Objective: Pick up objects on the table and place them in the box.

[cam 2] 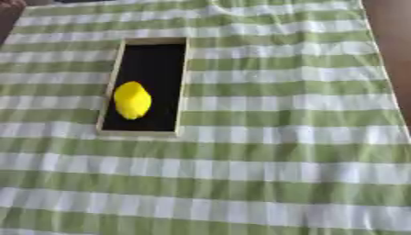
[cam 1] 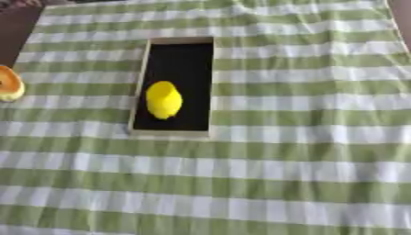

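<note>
A shallow box (cam 1: 140, 87) with a pale wooden rim and a black inside lies on the green and white checked cloth, left of centre. A yellow object (cam 1: 163, 99) rests inside it, in the near left part. At the left edge of the left eye view an orange and cream rounded object (cam 1: 9, 83) sits on the cloth, cut off by the picture's border; the right eye view does not show it. Neither of my hands appears in either view.
The checked cloth (cam 2: 281, 151) covers the table and has light wrinkles near the far edge. The cloth's right edge (cam 2: 384, 69) shows in the right eye view, with a brown surface beyond it.
</note>
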You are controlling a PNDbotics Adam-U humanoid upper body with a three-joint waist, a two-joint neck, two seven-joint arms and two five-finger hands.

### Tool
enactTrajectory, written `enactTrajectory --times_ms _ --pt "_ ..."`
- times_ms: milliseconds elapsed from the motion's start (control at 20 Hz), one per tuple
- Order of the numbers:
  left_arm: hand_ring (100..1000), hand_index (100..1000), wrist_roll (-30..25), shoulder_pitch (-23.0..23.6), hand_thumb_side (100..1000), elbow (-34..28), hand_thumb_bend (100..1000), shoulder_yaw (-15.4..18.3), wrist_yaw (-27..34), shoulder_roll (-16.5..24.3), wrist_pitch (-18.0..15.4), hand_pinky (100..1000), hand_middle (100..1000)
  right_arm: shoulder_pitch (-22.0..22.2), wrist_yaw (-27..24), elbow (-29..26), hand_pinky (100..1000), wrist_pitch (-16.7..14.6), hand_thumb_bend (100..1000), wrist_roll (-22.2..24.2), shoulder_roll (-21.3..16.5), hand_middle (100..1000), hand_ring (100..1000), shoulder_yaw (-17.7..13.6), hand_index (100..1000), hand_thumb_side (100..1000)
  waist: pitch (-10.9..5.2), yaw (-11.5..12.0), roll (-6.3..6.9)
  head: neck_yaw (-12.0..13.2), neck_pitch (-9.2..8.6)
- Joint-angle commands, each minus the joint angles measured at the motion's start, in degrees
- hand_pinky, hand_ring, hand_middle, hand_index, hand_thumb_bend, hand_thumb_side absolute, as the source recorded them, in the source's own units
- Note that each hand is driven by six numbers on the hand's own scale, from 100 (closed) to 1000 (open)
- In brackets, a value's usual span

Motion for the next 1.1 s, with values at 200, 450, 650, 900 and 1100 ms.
enactTrajectory --times_ms 200,450,650,900,1100 --pt "888 940 -1.07 -0.95 198 1.85 525 0.67 -1.09 1.24 1.69 919 850 -0.57 0.23 0.11 908 -0.31 100 -0.31 -1.00 791 853 -0.35 853 564 -1.00 -0.17 -0.21 0.62 -0.74" --pt "885 939 -1.66 -1.90 212 4.31 501 0.37 -2.96 0.28 2.31 910 853 -0.52 0.16 0.54 908 -0.69 100 -0.45 -0.88 788 851 -0.40 852 569 -0.82 -0.60 -0.16 1.15 -0.86" --pt "881 936 -3.08 -2.37 227 5.61 484 0.04 -3.96 -0.47 2.32 903 852 -0.50 0.07 0.83 909 -0.79 100 -0.56 -0.75 788 851 -0.48 852 575 -0.61 -0.82 -0.06 1.44 -0.89" --pt "859 907 -5.41 -2.49 242 6.47 443 -0.39 -5.64 -0.96 2.29 878 829 -0.48 -0.20 0.87 909 -0.89 100 -0.83 -0.65 786 850 -0.62 853 580 -0.40 -1.00 0.06 1.61 -0.86" --pt "814 849 -6.77 -2.47 250 6.62 382 -0.54 -6.46 -1.22 1.93 849 764 -0.40 -0.36 0.91 909 -0.85 100 -0.98 -0.60 785 850 -0.67 854 584 -0.37 -0.99 0.08 1.61 -0.76"
